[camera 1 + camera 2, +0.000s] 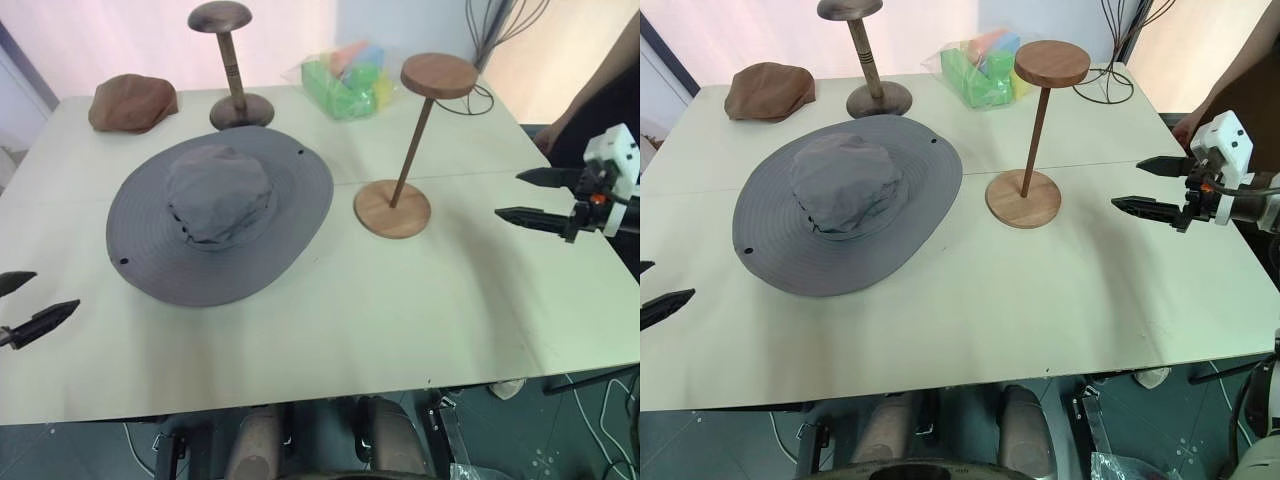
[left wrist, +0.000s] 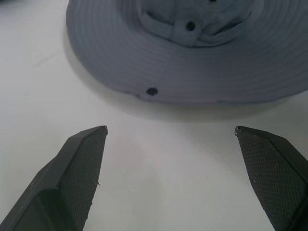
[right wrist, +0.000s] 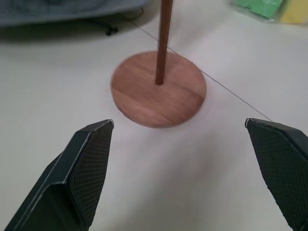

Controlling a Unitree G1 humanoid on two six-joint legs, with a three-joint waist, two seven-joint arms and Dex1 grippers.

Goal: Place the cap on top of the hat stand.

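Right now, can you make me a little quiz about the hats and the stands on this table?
1. True or false: the cap is already on the hat stand.
2. What does the left gripper point at? A) the cap's brim B) the brown flat cap C) the green bag
3. Fill in: both the left gripper and the right gripper are ____.

Key:
1. False. The cap lies flat on the table, beside the stand.
2. A
3. open
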